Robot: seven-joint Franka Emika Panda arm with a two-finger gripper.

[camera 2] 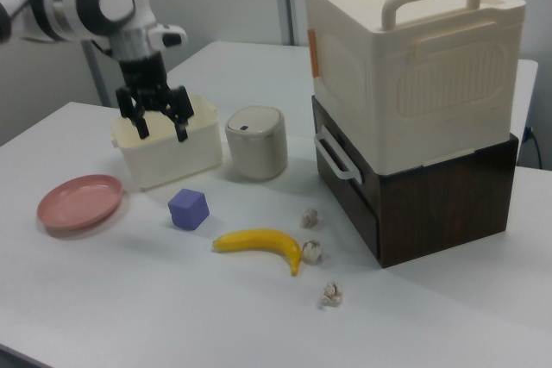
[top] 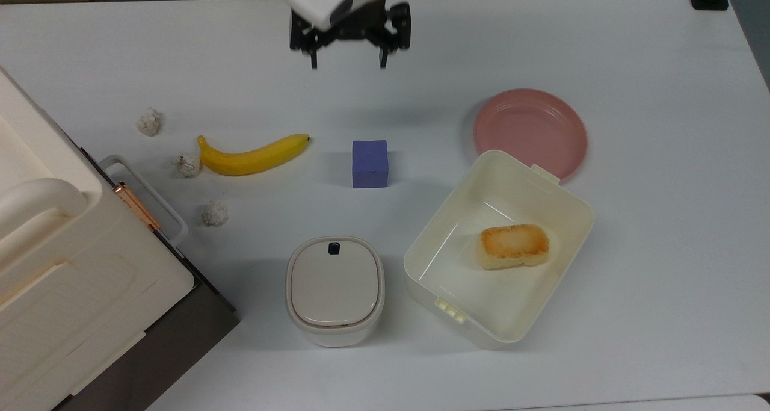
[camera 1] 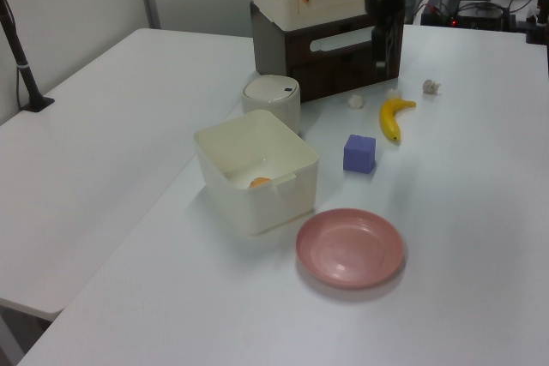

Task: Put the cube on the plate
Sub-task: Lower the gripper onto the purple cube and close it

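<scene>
The gripper [top: 348, 62] hangs high above the worktop [top: 662, 218], jaws spread wide and empty. The cube [top: 369, 163] rests on the worktop between the banana [top: 252, 156] and the pink plate [top: 529, 132]. Descend vertically, centre the jaws astride opposite flat faces, then close. No legible markings are visible.

Bright, even overhead light, soft faint shadows, the moving gripper blurred.
</scene>
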